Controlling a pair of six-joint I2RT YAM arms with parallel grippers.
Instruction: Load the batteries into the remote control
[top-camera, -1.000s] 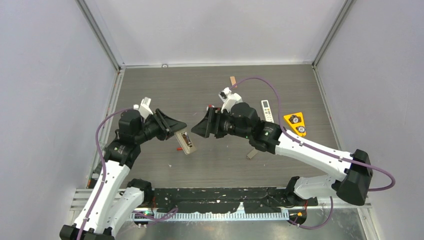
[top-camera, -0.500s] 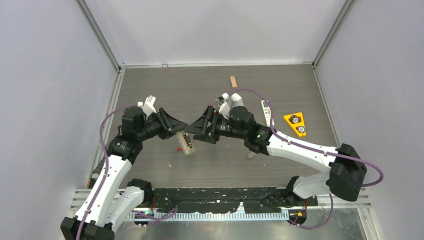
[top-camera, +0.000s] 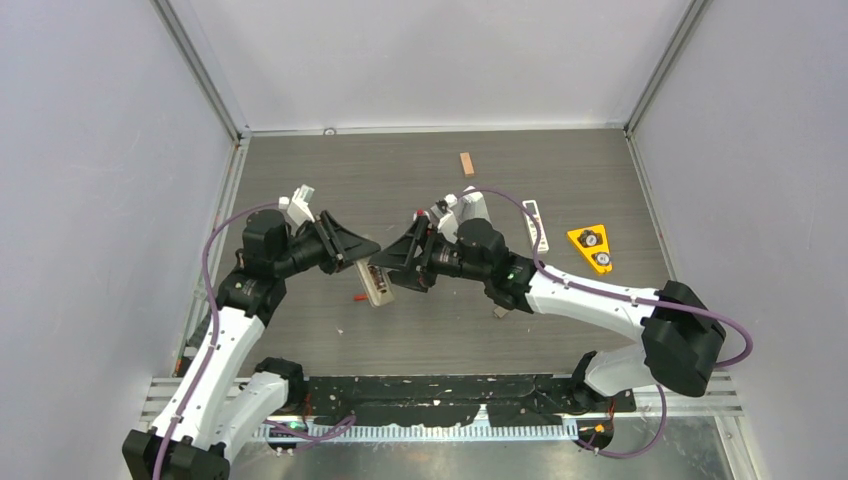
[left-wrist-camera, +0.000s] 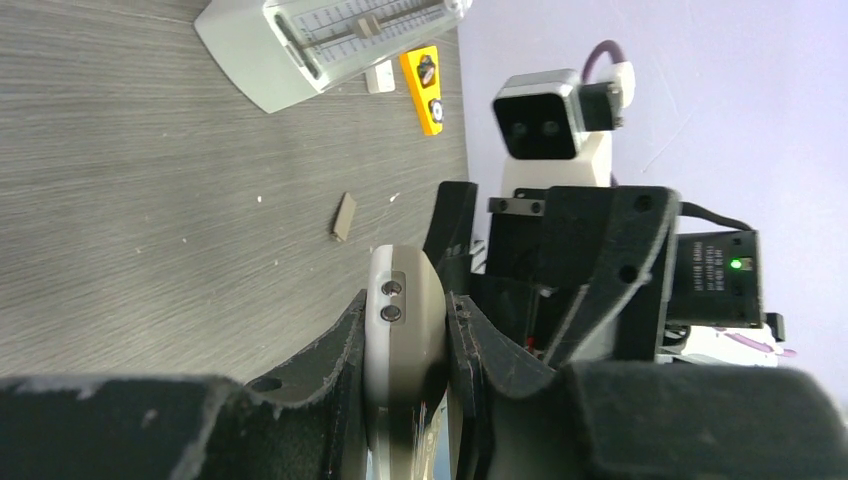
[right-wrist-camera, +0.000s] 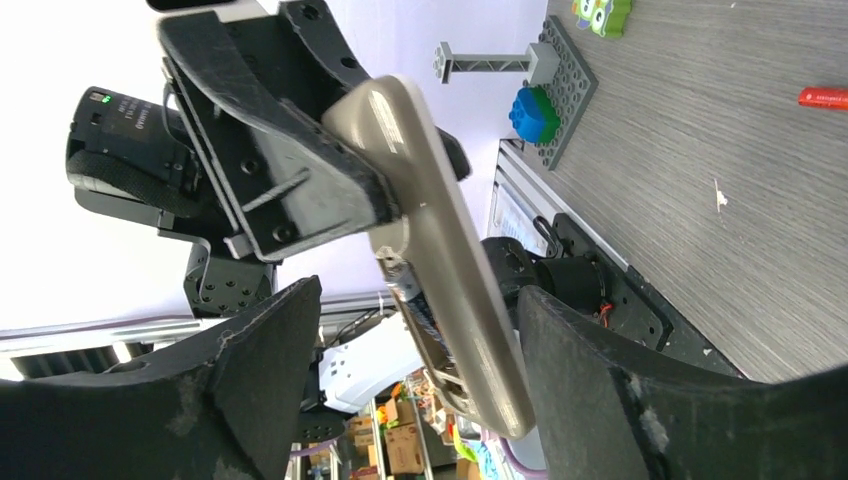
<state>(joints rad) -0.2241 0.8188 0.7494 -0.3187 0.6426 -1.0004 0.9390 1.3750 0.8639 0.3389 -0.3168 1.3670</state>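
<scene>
right end effector (top-camera: 388, 273), jaws apart, has neared the remote control (right-wrist-camera: 440, 250) clamped by left end effector (left-wrist-camera: 408, 305); bumping could dislodge it.

Robotics laboratory test cell: a grey wood-grain tabletop (top-camera: 400, 170), boxed in by pale panels (top-camera: 430, 60) on aluminium posts (top-camera: 198, 70), carries a left arm (top-camera: 215, 350) and a right arm (top-camera: 600, 300) bolted at its near edge, trailing purple cables (top-camera: 206, 270); cardboard cartons (right-wrist-camera: 405, 440) stand beyond.
</scene>
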